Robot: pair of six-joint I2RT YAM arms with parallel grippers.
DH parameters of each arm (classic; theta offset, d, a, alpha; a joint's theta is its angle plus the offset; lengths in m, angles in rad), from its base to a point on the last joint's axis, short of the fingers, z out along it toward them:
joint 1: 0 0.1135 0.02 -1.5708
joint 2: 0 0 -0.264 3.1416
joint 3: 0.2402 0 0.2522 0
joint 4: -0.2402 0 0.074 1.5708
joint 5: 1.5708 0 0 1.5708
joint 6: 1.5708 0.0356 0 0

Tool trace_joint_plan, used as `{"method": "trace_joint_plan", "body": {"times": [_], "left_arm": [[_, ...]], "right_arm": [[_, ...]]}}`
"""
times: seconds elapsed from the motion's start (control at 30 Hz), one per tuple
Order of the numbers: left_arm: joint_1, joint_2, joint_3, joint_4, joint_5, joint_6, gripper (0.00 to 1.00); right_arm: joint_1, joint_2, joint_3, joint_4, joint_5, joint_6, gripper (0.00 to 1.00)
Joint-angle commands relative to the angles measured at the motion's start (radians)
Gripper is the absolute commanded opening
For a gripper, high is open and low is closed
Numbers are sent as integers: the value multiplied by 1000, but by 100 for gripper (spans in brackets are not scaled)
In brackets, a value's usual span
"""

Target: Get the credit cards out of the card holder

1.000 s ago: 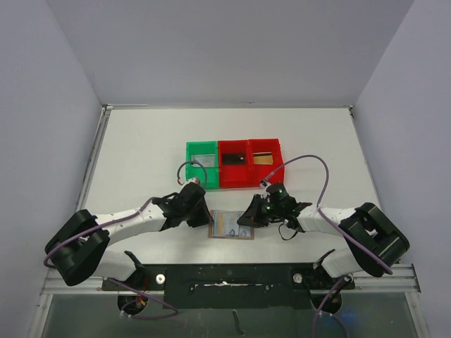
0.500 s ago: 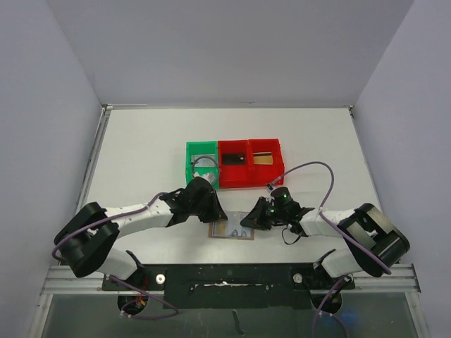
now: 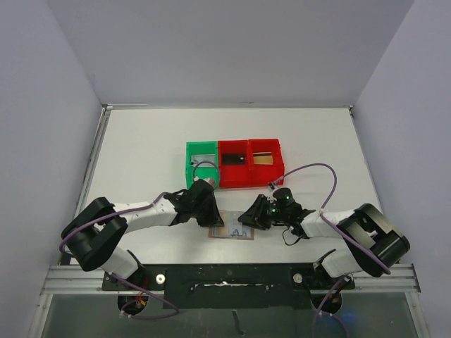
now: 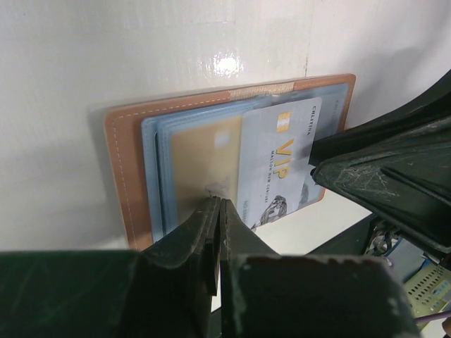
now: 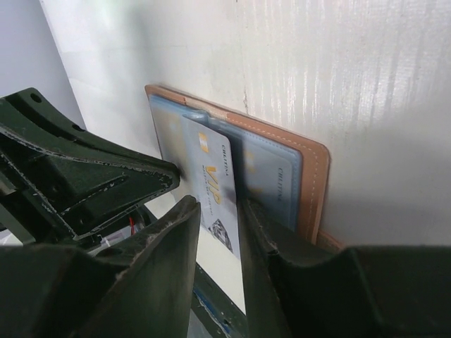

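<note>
The card holder (image 3: 231,227) lies open near the table's front edge, brown with pale blue pockets (image 4: 123,169) (image 5: 310,176). A silver VIP card (image 4: 278,162) (image 5: 211,176) sticks partly out of a pocket. A gold card (image 4: 197,162) sits in the left pocket. My left gripper (image 3: 213,215) (image 4: 218,204) is shut, its tips pressing down on the gold card's pocket. My right gripper (image 3: 245,220) (image 5: 218,203) is open, its fingers standing either side of the VIP card's free end. In the left wrist view its fingertips (image 4: 331,165) touch that card's edge.
A green bin (image 3: 202,163) and two red bins (image 3: 234,162) (image 3: 266,160) stand in a row just behind the holder, each with a card inside. The table's front edge and the arm mounting rail lie right below the holder.
My left gripper has moved slightly right at the holder's left half. My right gripper has stayed at the holder's right side.
</note>
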Motion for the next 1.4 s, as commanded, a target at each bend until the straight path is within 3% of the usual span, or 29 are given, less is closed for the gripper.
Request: {"method": "trace_joint_plan", "body": {"times": [0.0,0.6,0.87,1.03,1.17,1.37], "left_arm": [[-8,14,22,-38,-43,20,0],[-17,44,27,-54,-57,10,0],[-18,47,23,-52,-56,5,0],[-17,40,20,-57,-61,1,0],[-18,36,19,-65,-75,1,0],[-18,27,19,-79,-95,-7,0]], "right_arm": [[-4,21,-15,91,-4,11,31],[19,186,-40,493,-133,85,22],[37,241,0,459,-124,72,22],[32,235,-17,471,-114,82,11],[9,180,-46,431,-97,69,1],[-34,34,-79,262,-54,14,0]]}}
